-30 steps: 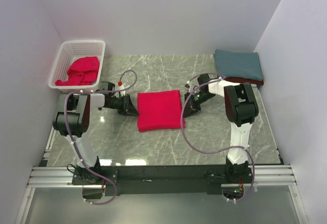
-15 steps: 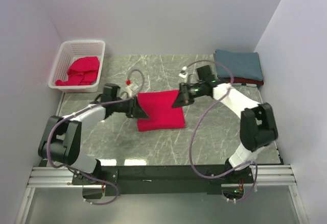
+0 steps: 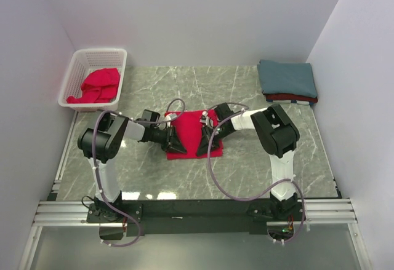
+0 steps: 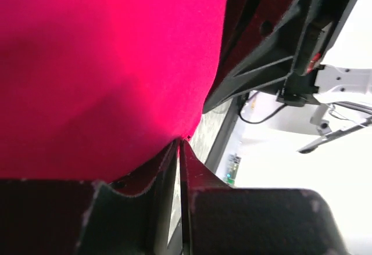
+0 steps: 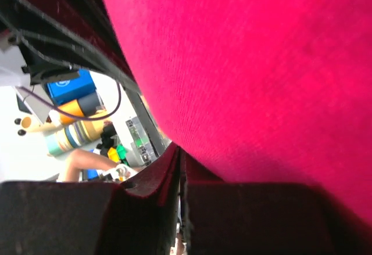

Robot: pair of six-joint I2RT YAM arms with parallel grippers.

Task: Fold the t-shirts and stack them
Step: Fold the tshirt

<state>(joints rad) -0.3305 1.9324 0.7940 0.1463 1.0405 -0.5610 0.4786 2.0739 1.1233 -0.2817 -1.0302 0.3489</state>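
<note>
Top external view: the marble table [image 3: 265, 159], grey-green, veined and glossy, carries everything. At its far left corner the white lattice basket [image 3: 79, 61], rigid plastic, holds crumpled red tees [image 3: 98, 85] not yet folded; at the far right lies a flat stack, a teal tee [image 3: 287, 78] squared off on a darker red tee [image 3: 295, 98] of which only a thin edge shows, with a white-and-dark folded one under them. I judge at least three shirts done, one in hand and more waiting, though the heap in the basket is too bunched to count.

The bright red tee [image 3: 188, 136] sits mid-table, a soft matte pad already folded compact; the left gripper [image 3: 175, 141] is in from its left edge and the right gripper [image 3: 201, 143] in from its right edge, near each other over the cloth. In the left wrist view the fingers [image 4: 139, 203] are closed to a hairline slit with fine-knit red cloth meeting their tips; the right wrist view shows the same. Each seems to rest shut on the tee, with no fabric caught. What is left, by my reckoning, is to finish this fold, carry it to the stack, then take on the basket's contents.
</note>
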